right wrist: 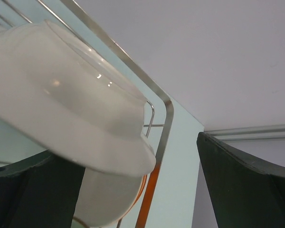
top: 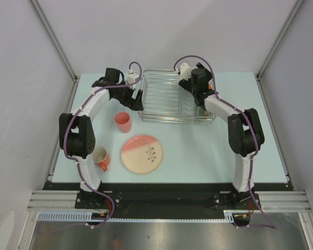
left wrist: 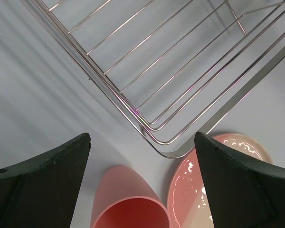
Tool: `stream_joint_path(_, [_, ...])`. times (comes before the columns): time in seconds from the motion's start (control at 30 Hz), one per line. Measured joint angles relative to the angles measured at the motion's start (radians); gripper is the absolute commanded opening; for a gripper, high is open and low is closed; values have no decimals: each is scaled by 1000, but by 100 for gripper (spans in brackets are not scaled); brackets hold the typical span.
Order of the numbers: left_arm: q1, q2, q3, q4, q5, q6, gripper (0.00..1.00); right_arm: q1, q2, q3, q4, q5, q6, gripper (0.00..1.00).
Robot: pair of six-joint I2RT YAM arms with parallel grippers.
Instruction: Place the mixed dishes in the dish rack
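Observation:
The silvery wire dish rack (top: pixel 169 99) stands at the table's back middle. My left gripper (top: pixel 137 100) is open and empty at the rack's near-left corner (left wrist: pixel 180 71), just above the salmon-pink tumbler (top: pixel 122 122), which shows upright between the jaws (left wrist: pixel 128 204). The pink-and-cream leaf-sprig plate (top: pixel 141 154) lies flat in front; its rim shows in the left wrist view (left wrist: pixel 199 190). The orange mug (top: pixel 100 157) stands at the near left. My right gripper (top: pixel 198 99) is open over the rack's right end. A tilted white bowl (right wrist: pixel 66 109) fills much of its view, with a cream dish (right wrist: pixel 109 199) below it. No green bowl shows.
Grey enclosure walls with metal posts (top: pixel 55 44) close in the back and sides. The left arm's elbow (top: pixel 78 135) hangs over the mug's area. A black rail (top: pixel 161 190) runs along the table's near edge.

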Motion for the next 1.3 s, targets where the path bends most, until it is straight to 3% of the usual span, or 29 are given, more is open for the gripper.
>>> stream_joint_path(0.6, [-17,0,-69,49,-18,85,95,-9,83,114,103,43,0,100])
stream_joint_path(1.3, [-17,0,-85,67,-18,95,95,-50,136,219,103,20,63,100])
